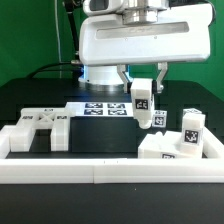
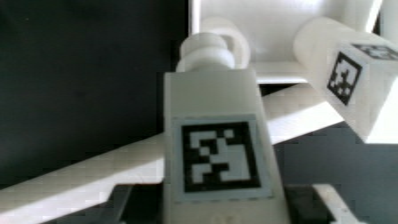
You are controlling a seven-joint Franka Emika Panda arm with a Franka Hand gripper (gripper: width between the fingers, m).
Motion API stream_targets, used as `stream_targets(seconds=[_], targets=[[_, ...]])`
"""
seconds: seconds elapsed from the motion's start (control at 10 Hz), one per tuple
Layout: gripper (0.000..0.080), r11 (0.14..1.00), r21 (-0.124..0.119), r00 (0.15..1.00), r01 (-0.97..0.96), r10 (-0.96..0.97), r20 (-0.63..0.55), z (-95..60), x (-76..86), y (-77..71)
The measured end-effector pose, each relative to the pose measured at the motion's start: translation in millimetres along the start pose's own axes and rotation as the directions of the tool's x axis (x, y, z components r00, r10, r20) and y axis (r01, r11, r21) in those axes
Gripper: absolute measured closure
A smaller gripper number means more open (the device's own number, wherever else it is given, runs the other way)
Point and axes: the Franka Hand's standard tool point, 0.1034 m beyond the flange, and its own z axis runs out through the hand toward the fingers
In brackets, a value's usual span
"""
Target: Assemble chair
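Hanging from the big white arm (image 1: 140, 35) over the middle of the black worktop (image 1: 30, 100), the fingers (image 1: 160, 73) pinch a white post (image 1: 143, 104) between them. One finger sits on either side of its upper part. The post stands upright with a black-and-white tag facing the front edge. From where I stand I cannot tell whether its lower end touches the worktop or hangs just above it. Seen from the wrist, the same post (image 2: 217, 130) fills the middle of the picture, tag up. It is gripped between the grey fingers (image 2: 139, 205) and ends in a rounded peg at the far end. Another tagged piece (image 2: 361, 70) lies near it there. Behind the post, toward the back edge, the marker board (image 1: 105, 108) lies flat. Toward the front corner on the exterior view's left lies a grooved slab (image 1: 38, 127), with a plain block beside it. Toward the front corner on the exterior view's right sit the other chair parts. A tall tagged block (image 1: 190, 125) stands upright, a low tagged piece (image 1: 160, 148) sits close to the front edge, and a small piece (image 1: 158, 119) is just beside the held post. A long white border rail (image 1: 110, 172) runs along the front edge and turns up both sides.
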Motion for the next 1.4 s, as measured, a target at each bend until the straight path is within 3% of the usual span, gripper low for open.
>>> stream_targets(seconds=[0.1,0.4,0.6,0.8,1.4], targets=[[0.0508,1.000,0.009,0.998,0.013,-0.012,-0.054,1.6,-2.9,-8.7],[0.0508,0.999,0.007,0.999,0.036,-0.036,-0.041,7.1,-6.1,-14.4],[0.0508,0.993,-0.002,0.992,0.115,-0.115,-0.042,12.6,-6.3,-12.4],[0.0508,0.985,-0.018,0.984,0.172,-0.172,-0.038,18.3,-5.2,0.9],[0.0508,0.984,-0.013,0.984,0.175,-0.175,-0.037,17.4,-6.6,-3.6]])
